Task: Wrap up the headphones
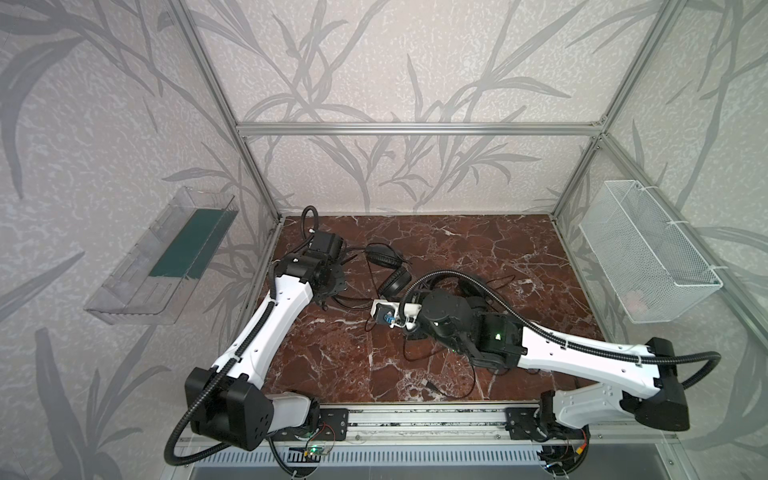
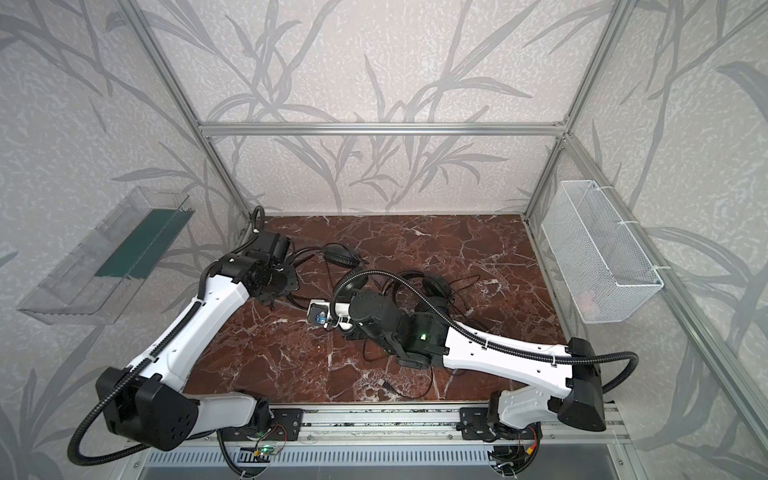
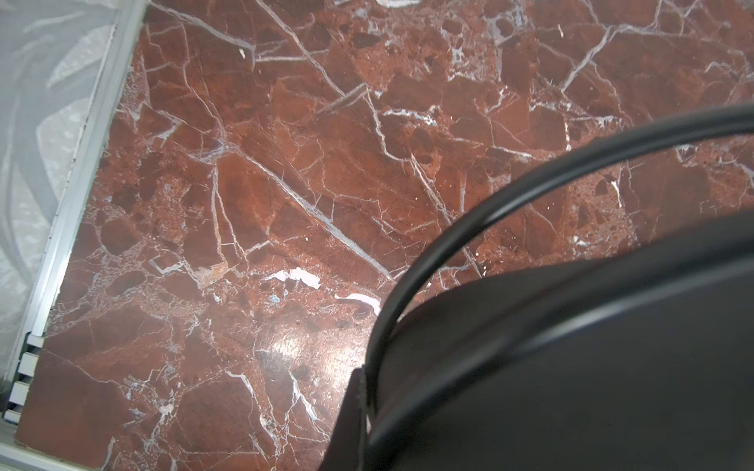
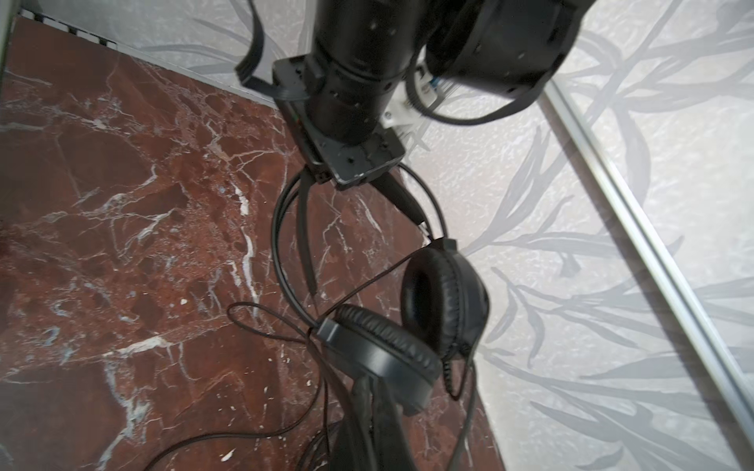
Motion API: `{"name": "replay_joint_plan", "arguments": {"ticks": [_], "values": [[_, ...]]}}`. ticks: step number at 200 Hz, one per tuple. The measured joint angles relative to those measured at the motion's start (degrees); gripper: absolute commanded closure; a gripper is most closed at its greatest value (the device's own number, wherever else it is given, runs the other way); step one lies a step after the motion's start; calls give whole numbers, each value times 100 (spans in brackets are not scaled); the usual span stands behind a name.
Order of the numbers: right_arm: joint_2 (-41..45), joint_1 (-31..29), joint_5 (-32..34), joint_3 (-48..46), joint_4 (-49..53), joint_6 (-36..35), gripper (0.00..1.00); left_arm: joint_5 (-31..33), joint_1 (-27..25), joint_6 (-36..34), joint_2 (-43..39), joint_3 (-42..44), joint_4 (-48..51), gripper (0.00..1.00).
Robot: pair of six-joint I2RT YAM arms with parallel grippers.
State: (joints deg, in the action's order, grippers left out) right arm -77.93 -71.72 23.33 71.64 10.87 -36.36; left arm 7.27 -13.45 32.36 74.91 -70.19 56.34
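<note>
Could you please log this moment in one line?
left gripper: shut at headband of left headset | right gripper: shut, beside its earcups | second headset: by right arm | cables: loose

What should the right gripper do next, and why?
Probably open the right gripper and pick up the loose cable beside it. The left gripper looks shut on the headband of the black headset. The cable sprawls unwrapped over the marble table, and the right gripper is shut with no strand clearly in it.

Both arms (image 1: 266, 328) have white shells, black joint housings and ribbed black hoses (image 1: 681, 376); a green light (image 1: 498, 335) glows behind the right fingers.
</note>
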Motion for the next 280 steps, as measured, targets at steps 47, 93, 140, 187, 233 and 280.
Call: {"name": "replay_joint_plan", "arguments": {"ticks": [47, 93, 140, 187, 233, 280], "values": [[-319, 0, 116, 643, 155, -588, 100, -245, -98, -229, -205, 407, -203, 100], [-553, -4, 26, 802, 339, -669, 100, -94, -365, -348, -284, 446, -245, 100], [-284, -146, -236, 376, 450, -321, 100, -313, -275, -291, -435, 474, -232, 100], [92, -476, -299, -505, 424, 131, 100, -1102, 352, -4, -647, 474, -186, 100], [289, -758, -297, -1123, 442, 614, 100, -1563, 732, 273, -509, 474, -195, 100], [372, -898, -278, -1257, 444, 839, 100, -1685, 844, 385, -334, 474, -197, 100]]}}
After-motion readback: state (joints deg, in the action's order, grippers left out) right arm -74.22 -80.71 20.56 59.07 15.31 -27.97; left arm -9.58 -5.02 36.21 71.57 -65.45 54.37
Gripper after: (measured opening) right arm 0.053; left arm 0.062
